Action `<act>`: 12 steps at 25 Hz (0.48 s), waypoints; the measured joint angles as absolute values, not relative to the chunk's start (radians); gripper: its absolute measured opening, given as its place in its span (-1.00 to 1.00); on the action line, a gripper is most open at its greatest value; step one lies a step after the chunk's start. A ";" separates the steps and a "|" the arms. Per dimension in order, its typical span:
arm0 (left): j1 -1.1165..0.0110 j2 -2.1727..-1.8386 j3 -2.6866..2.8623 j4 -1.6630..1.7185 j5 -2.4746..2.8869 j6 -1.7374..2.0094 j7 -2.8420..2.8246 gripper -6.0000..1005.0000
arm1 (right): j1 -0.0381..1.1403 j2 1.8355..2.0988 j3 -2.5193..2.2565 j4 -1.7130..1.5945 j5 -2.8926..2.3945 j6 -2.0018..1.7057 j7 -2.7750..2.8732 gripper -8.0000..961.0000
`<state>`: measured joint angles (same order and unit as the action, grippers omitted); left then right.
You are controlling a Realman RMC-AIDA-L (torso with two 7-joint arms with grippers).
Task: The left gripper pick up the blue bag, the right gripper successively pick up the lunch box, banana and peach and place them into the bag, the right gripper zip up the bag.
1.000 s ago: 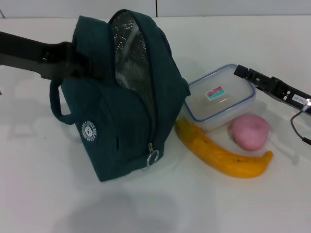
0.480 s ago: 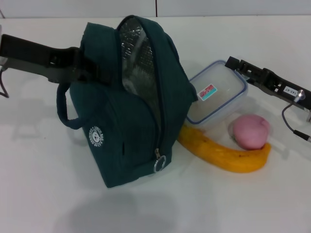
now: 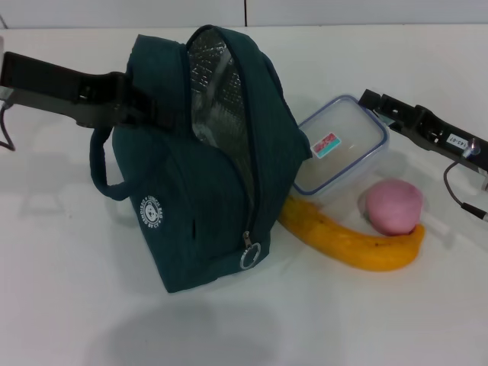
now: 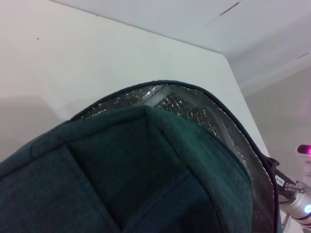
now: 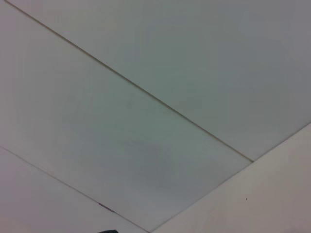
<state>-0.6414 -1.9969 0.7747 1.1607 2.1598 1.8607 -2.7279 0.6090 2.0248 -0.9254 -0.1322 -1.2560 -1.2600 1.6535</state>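
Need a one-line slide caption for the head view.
Left gripper holds open blue bag; right gripper reaches lunch box.

The blue bag (image 3: 206, 191) is dark teal with crinkled silver lining and a round white logo. The peach (image 3: 393, 207) is pink; the banana (image 3: 351, 241) yellow-orange; the lunch box (image 3: 339, 149) clear, blue-rimmed, red-and-teal labelled.

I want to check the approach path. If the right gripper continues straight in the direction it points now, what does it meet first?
Probably the lunch box. In the head view the right gripper points toward the blue bag, its tip at the box's far corner. Its height above the lid is unclear, so it might pass over and reach the bag.
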 joint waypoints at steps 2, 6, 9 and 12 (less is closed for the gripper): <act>-0.641 -1.997 0.775 1.160 2.160 1.861 -2.722 -0.92 | 0.609 2.025 -0.926 -0.134 -1.256 -1.259 1.654 0.42; -0.642 -1.996 0.775 1.150 2.160 1.860 -2.716 -0.92 | 0.611 2.025 -0.928 -0.135 -1.256 -1.258 1.653 0.21; -0.643 -1.996 0.775 1.148 2.160 1.859 -2.715 -0.92 | 0.619 2.026 -0.931 -0.134 -1.256 -1.258 1.652 0.06; -0.643 -1.996 0.775 1.148 2.161 1.859 -2.712 -0.92 | 0.623 2.027 -0.932 -0.132 -1.259 -1.258 1.652 -0.08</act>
